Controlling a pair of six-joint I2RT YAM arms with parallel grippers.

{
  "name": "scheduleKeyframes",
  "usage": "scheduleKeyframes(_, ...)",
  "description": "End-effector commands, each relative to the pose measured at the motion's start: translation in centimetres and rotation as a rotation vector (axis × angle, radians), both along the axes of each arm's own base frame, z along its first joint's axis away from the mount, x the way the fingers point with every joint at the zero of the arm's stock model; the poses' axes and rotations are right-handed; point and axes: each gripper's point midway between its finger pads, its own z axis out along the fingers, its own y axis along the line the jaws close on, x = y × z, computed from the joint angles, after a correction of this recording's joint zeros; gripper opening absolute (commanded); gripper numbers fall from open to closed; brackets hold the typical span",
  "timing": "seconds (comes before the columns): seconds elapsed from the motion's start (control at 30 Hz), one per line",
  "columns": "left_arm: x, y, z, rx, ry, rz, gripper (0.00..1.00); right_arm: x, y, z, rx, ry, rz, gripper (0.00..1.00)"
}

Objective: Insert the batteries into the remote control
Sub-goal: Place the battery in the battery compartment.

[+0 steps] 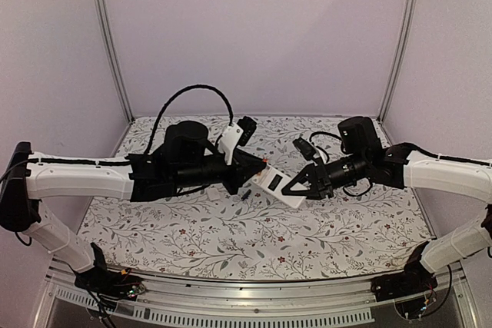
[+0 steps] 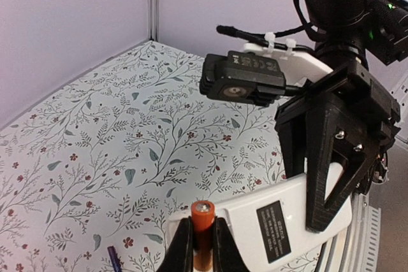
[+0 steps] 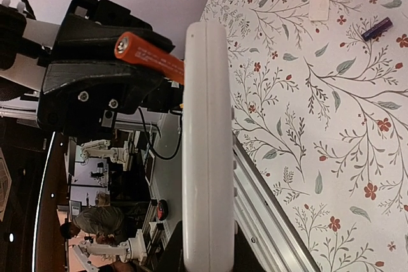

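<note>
Left wrist view: left gripper [image 2: 203,246] clenched on orange battery [image 2: 203,218], at remote control [image 2: 255,211] edge.
Right gripper [image 1: 304,183]: clamping remote control above tabletop [image 1: 192,236].
Risk: tilted battery could catch the edge and slip out.

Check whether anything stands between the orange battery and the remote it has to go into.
Nothing visible does. The left gripper holds the orange battery right at the edge of the remote, which the right gripper holds. The dark battery and white cover lie on the table, off that path.
</note>
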Motion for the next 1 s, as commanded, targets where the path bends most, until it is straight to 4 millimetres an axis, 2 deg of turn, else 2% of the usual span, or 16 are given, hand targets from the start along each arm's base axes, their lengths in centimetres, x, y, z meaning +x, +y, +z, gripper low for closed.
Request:
scheduleKeyframes(0.0,-0.3,-0.3,-0.1,0.011,-0.039,-0.005,0.00,-0.2,0.7,1.5,0.040,-0.018,0.029,0.00)
scheduleKeyframes(0.67,-0.3,0.0,-2.3,0.130,-0.054,0.007,0.00,-0.2,0.7,2.7,0.063,-0.045,0.030,0.00)
scheduleKeyframes(0.97,0.0,0.7,-2.4,0.155,-0.063,0.040,0.08,-0.2,0.6,3.1,0.067,-0.055,0.026,0.00)
